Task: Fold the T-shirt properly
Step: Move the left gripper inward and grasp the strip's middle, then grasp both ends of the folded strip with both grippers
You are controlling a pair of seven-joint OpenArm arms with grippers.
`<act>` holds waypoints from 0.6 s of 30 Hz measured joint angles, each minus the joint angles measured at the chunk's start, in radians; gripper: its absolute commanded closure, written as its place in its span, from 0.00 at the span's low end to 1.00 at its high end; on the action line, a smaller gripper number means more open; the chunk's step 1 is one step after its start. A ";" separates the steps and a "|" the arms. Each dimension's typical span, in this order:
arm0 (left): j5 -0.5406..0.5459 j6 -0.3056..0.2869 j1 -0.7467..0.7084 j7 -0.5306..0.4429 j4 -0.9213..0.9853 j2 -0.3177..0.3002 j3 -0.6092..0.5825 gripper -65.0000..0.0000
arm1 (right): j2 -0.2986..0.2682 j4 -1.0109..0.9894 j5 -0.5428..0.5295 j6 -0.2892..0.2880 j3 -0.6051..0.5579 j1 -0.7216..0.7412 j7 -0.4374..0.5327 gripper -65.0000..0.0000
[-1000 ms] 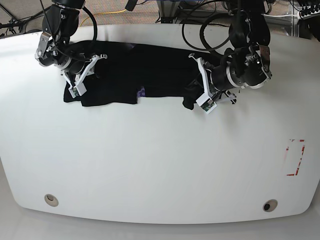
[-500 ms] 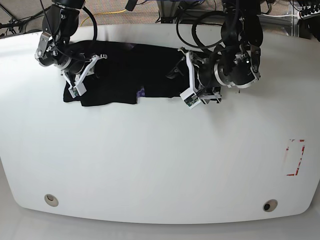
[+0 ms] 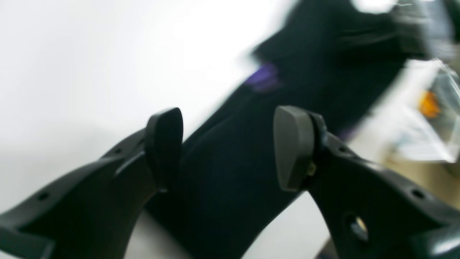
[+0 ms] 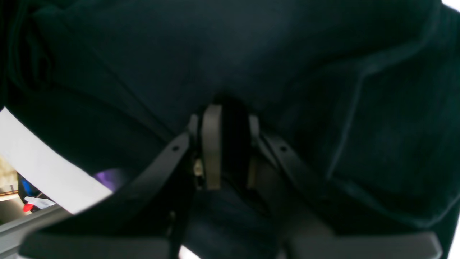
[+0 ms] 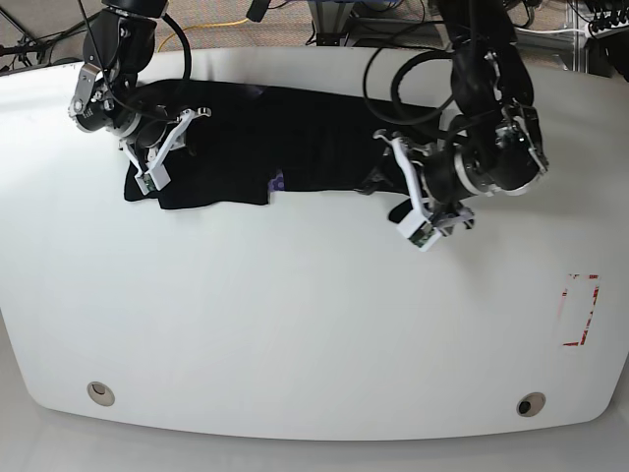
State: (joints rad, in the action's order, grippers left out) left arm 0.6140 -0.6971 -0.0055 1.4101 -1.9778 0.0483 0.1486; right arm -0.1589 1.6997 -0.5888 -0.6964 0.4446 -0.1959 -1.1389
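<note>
1. Left gripper (image 5: 421, 218) has its jaws wide apart and holds nothing; it hangs at the near right edge of the T-shirt (image 5: 295, 138).
2. Right gripper (image 4: 224, 151) is clamped on a fold of shirt cloth at the far left end.
3. T-shirt lies as a long band along the far side of the table (image 5: 295, 324), its long axis left to right.
4. Compared with half a second ago, the left gripper is off the cloth and nearer to the front; the right end is nearest to it.
</note>
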 measured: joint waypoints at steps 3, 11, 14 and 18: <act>-0.038 0.000 -0.011 0.007 0.008 -0.040 0.078 0.70 | 0.000 0.055 -0.007 0.000 0.000 -0.001 -0.006 0.83; -0.041 0.000 -0.061 -0.039 0.178 -0.122 0.120 0.91 | 0.000 0.186 -0.016 0.000 0.004 0.064 -0.137 0.30; -0.053 0.001 -0.083 -0.062 0.248 -0.126 0.123 0.91 | 0.001 0.216 -0.021 0.000 0.037 0.067 -0.142 0.23; -0.041 0.001 -0.106 -0.156 0.294 -0.126 0.117 0.91 | 0.001 0.220 -0.063 -0.001 0.193 0.072 -0.207 0.22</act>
State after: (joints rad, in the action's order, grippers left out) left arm 0.5732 -0.6964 -0.1120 1.2541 -1.6833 -0.0780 0.2657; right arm -0.1581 1.9194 -0.6518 -0.6971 0.6373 -0.1242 -1.3457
